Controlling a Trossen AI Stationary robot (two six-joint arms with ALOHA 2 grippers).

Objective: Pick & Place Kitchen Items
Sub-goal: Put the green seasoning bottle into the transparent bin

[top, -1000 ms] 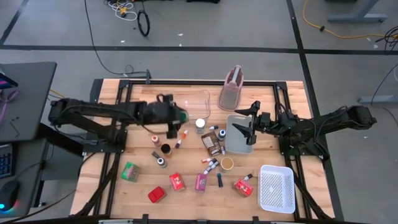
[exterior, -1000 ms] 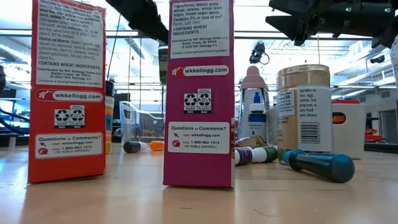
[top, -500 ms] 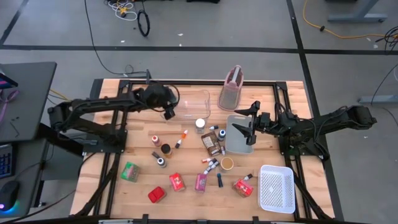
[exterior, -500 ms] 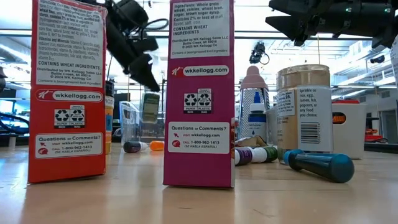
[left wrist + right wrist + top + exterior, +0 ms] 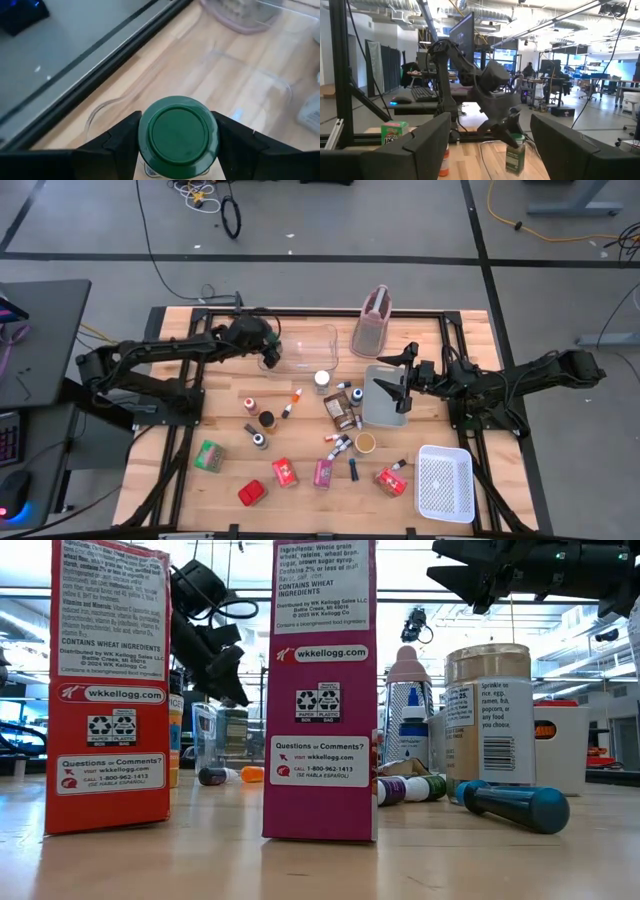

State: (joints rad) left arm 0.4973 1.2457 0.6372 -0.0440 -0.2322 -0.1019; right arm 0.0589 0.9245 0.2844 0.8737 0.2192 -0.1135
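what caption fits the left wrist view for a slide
Left gripper holds a green-lidded jar above the clear plastic bin.

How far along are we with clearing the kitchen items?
Early. The clear bin looks empty so far. The left gripper holds a green-lidded jar at its edge; the right gripper waits open over the grey tray. Packets and bottles remain scattered.

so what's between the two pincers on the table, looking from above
In the high view, the clear plastic bin lies just beside the left pincer, which holds a green-lidded jar. Nearer the right pincer are a white-lidded jar and the grey tray.
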